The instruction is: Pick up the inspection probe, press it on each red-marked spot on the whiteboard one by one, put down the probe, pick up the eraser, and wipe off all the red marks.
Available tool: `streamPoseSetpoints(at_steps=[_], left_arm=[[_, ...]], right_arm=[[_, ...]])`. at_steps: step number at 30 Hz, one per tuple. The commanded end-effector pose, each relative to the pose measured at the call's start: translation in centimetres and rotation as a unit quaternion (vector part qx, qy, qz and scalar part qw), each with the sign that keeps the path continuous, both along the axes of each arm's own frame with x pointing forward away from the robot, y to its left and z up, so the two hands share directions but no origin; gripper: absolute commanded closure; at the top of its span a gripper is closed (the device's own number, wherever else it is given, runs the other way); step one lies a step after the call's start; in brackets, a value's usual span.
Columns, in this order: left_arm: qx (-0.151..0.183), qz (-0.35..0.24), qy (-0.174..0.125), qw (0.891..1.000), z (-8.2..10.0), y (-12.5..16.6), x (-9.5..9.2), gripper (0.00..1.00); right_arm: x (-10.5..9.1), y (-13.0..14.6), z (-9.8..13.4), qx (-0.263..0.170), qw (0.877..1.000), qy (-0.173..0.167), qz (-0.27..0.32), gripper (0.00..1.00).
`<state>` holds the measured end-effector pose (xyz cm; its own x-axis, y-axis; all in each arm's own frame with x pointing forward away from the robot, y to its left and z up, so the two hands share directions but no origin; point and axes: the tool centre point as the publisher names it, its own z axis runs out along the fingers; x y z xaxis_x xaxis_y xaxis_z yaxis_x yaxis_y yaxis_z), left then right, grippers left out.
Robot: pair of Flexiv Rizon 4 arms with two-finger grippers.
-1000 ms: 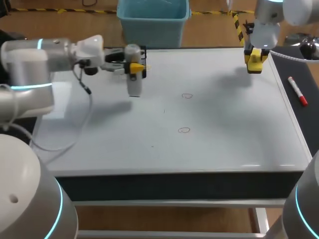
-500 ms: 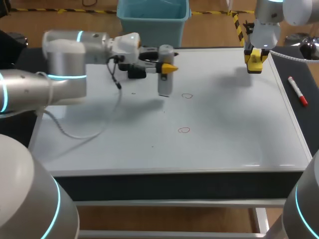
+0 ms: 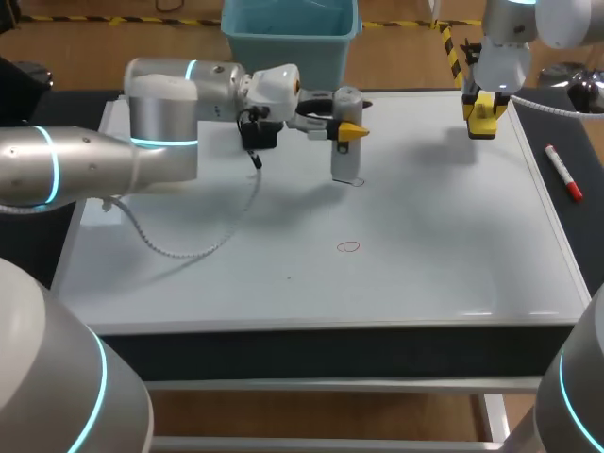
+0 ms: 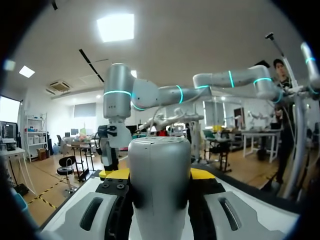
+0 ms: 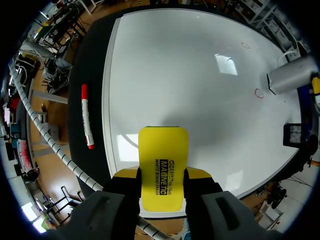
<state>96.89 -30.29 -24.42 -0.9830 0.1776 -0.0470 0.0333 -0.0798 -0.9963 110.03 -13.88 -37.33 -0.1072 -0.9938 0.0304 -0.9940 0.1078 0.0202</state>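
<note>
A grey cylindrical probe (image 3: 346, 142) hangs upright, with my left gripper (image 3: 344, 127) shut on it. Its lower end is at the farther red ring (image 3: 357, 181) on the whiteboard (image 3: 425, 217); contact cannot be judged. A second red ring (image 3: 349, 247) lies nearer the front. In the left wrist view the probe (image 4: 160, 190) fills the gap between the fingers of that gripper (image 4: 160, 175). At the back right corner my right gripper (image 3: 481, 111) is shut on the yellow eraser (image 3: 482, 118), held above the board. The right wrist view shows the eraser (image 5: 163, 170), the probe (image 5: 292, 75) and both rings (image 5: 258, 93), (image 5: 245, 45).
A red marker pen (image 3: 563, 173) lies on the dark strip to the right of the whiteboard; the right wrist view shows the marker (image 5: 86, 116) beside the eraser. A white cable (image 3: 189, 250) from my left wrist droops over the board's left part.
My left arm has swung to the right with the probe, from the board's back left to the farther red ring. The right arm has kept still.
</note>
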Motion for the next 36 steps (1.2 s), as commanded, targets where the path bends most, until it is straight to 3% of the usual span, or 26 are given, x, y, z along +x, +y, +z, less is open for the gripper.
streamPoseSetpoints(at_steps=[1,36], left_arm=[[-0.006,-0.019,0.0,1.0,-0.8,-0.9,0.8,1.0],[-0.012,-0.027,0.01,1.0,-3.3,-2.8,1.9,1.0]], right_arm=[[0.2,-0.1,0.1,-0.001,1.0,0.002,0.001,1.0],[0.2,-0.1,0.1,-0.001,1.0,0.002,0.001,1.0]])
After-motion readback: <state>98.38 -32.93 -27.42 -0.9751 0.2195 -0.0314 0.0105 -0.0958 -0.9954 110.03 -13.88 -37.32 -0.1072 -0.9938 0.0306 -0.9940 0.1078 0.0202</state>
